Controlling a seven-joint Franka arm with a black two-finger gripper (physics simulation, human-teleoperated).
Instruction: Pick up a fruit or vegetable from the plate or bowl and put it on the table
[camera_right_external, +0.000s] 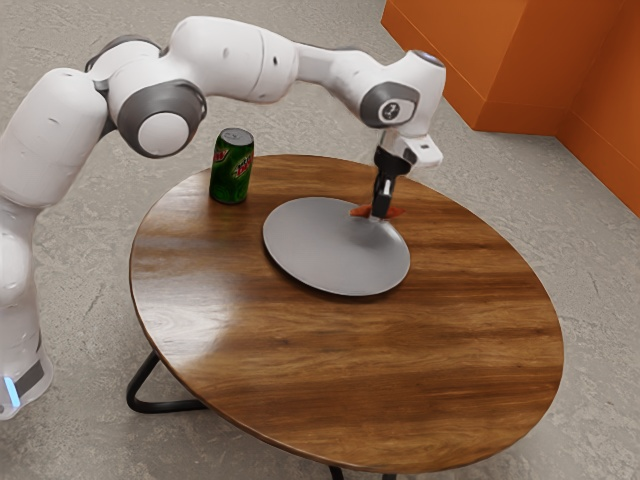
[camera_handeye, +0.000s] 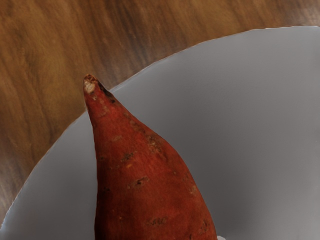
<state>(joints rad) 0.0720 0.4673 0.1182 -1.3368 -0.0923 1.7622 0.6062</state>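
The exterior camera stood off beside the arm (camera_right_external: 225, 60), raised and well back, and faced down at a slant over the whole round table (camera_right_external: 400, 380); the arm entered from the frame's left, and an orange wall (camera_right_external: 540, 60) stood at the upper right. The wrist camera sat at the arm's far end and looked down from close above the sweet potato (camera_handeye: 140, 175). Both views shared the sweet potato, part of the plate (camera_right_external: 330, 250) and some tabletop past its rim, just above and right of the exterior frame's center.
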